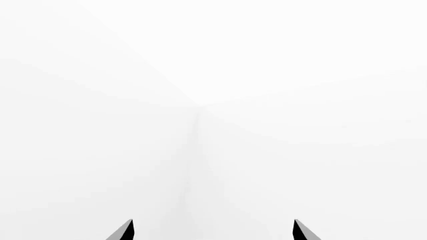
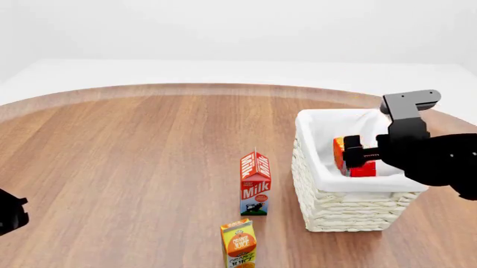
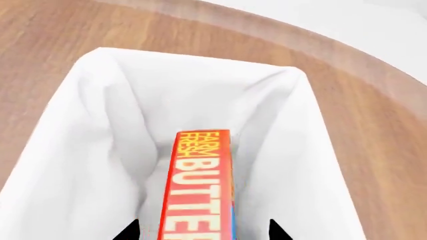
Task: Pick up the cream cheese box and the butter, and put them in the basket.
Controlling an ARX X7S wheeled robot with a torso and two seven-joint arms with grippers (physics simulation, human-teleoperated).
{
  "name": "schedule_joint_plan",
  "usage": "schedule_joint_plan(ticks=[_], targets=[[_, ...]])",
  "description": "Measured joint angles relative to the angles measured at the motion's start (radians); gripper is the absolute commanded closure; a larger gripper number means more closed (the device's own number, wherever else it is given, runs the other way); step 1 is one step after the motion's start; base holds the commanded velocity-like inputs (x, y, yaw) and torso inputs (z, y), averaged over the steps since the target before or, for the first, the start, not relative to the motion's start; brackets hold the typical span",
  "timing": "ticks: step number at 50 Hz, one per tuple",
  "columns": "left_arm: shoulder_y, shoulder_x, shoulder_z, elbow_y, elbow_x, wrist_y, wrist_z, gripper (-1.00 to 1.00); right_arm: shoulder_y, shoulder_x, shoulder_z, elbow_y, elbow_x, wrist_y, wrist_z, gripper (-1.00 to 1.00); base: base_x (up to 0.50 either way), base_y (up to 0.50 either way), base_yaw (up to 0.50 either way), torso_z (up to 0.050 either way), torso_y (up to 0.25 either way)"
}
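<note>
The butter (image 2: 344, 152), a red-orange box with yellow lettering, lies on its narrow side inside the basket (image 2: 350, 206), against its white cloth lining. My right gripper (image 2: 358, 155) hangs over the basket and is open. In the right wrist view the butter (image 3: 200, 185) lies between the two fingertips with a gap on each side of my right gripper (image 3: 203, 231). My left gripper (image 1: 213, 230) is open and empty, facing only plain white. The cream cheese box is out of view.
A red milk carton (image 2: 255, 184) stands left of the basket, and an orange juice carton (image 2: 238, 244) stands nearer the front edge. Both are on the round wooden table (image 2: 134, 156). A dark part of my left arm (image 2: 9, 215) shows at the far left edge.
</note>
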Motion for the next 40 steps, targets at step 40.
schedule_joint_plan(ticks=[40], targets=[[0.000, 0.002, 0.006, -0.006, 0.004, 0.010, 0.004, -1.00, -0.013, 0.201, 0.089, -0.417, 0.137, 0.066, 0.137, -1.00, 0.00, 0.00, 0.00, 0.000, 0.000]])
